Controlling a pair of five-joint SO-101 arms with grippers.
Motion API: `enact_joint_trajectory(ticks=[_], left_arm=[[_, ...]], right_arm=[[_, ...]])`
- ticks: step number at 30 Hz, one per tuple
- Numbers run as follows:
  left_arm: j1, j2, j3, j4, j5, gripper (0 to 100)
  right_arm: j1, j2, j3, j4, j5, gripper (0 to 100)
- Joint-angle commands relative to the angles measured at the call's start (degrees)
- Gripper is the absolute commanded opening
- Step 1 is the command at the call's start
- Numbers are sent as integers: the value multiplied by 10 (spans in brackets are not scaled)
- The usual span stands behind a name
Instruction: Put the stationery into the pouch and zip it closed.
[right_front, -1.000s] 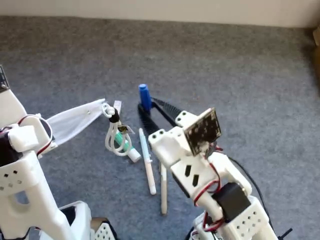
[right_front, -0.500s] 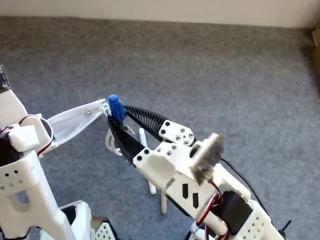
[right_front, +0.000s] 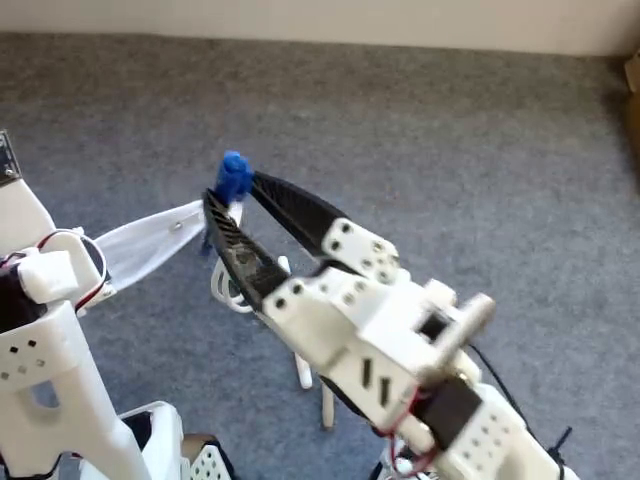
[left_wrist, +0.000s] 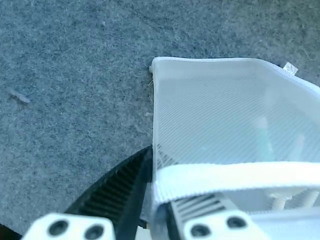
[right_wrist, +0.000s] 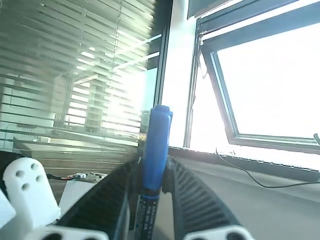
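A blue pen (right_front: 235, 172) is pinched between the right gripper's (right_front: 232, 192) fingers, near the pouch's (right_front: 150, 240) end. The pouch edge is clamped by the left gripper (left_wrist: 152, 172).

The right arm (right_front: 380, 340) is blocky white printed plastic with round screw holes, a black motor block (right_front: 455, 410) and red wires (right_front: 405, 455). Its fingers (right_front: 295, 205) are black and ribbed; the white left arm (right_front: 55, 380) shows square cut-outs and a red cable (right_front: 95, 285).
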Motion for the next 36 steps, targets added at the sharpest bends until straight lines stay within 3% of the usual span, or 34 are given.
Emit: enact_joint_trajectory(ticks=[1,16,27,36], left_arm=[[10,13,6,3,4,6],[10,15,7,3,4,6],[10,15,21,1,3,6],[10,15,21,1,3,6]], right_arm=[[-7,47,-34,-65,6,4],[-7,192,-33,-192,6,4],[-7,262,13,-198,6,4],[-52,257,49,-193,21,4]])
